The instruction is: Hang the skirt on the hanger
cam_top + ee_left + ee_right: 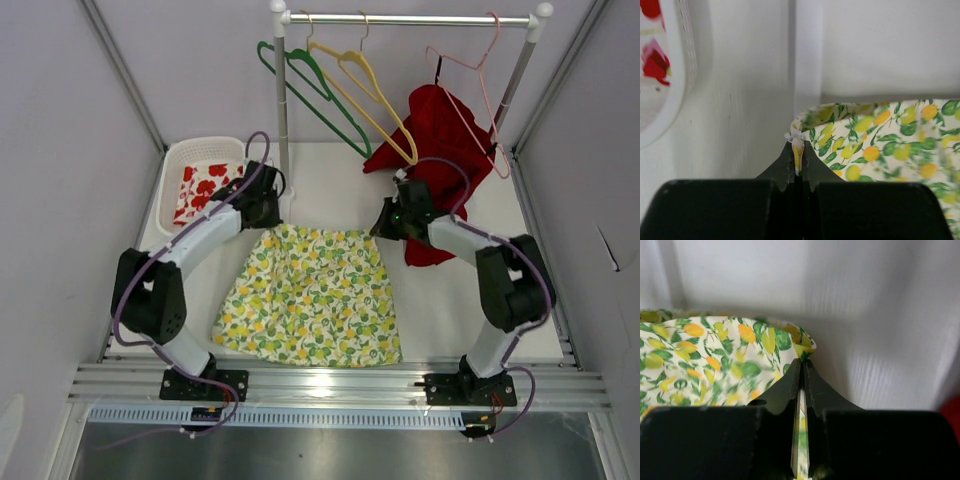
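The skirt (312, 295), white with a lemon and leaf print, is spread out, waistband held up off the table toward the back. My left gripper (266, 216) is shut on the left waist corner; the fabric (860, 145) shows pinched between the jaws in the left wrist view. My right gripper (384, 226) is shut on the right waist corner, with the skirt fabric (715, 355) squeezed between the jaws in the right wrist view. A green hanger (315, 90), a yellow hanger (365, 95) and a pink hanger (478, 75) hang on the rail (410, 19) at the back.
A red garment (440, 135) hangs from the pink hanger and drapes onto the table behind my right arm. A white basket (180, 160) holding red-flowered cloth stands back left. The rack's left post (281, 100) stands just behind my left gripper.
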Available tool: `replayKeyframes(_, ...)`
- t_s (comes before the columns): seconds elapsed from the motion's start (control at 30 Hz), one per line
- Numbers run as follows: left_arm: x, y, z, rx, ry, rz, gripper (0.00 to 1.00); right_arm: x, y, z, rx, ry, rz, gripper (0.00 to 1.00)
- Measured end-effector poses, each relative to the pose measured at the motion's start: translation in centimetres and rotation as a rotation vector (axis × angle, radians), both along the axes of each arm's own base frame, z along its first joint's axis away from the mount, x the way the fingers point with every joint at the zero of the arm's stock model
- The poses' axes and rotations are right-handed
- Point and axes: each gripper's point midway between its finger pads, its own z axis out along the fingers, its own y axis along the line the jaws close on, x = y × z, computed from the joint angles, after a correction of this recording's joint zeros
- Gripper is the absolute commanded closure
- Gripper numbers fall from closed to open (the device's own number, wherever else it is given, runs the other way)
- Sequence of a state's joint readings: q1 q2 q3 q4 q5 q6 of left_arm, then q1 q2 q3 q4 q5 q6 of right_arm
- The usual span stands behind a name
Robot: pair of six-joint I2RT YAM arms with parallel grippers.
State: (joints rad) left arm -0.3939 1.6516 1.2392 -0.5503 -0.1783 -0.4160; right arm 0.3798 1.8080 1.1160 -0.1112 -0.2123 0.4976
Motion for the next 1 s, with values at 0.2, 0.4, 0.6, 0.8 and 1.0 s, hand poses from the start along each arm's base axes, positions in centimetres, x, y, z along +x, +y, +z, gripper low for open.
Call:
replayKeyframes(0.2, 2.7, -2.2, 10.1, -0.132, -0.231, -0.054, 1.0, 0.7, -3.6, 11.4, 0.092, -0.221, -0.111, 0.93)
replayKeyframes(0.4, 5.2, -3.8, 16.2, -0.221, -0.405, -0.122, 1.0, 4.2, -6.3, 20.2, 0.151, -0.4, -0.173, 0.93)
replayKeyframes(0.6, 6.2, -4.4, 18.5, -0.305, -0.489, -0.181, 1.0, 3.3, -8.0, 22.4, 0.171, -0.444, -0.191, 0.92)
replayKeyframes(0.8, 2.4, -4.3, 16.2, -0.354, -0.484, -0.231, 1.0, -2.4, -8.3, 21.0, 0.19, -0.414, -0.174, 0.92)
replayKeyframes(1.0, -0.5, -4.3, 13.4, -0.405, -0.44, -0.244, 0.99, -5.7, -8.2, 20.2, 0.205, -0.403, -0.162, 0.94)
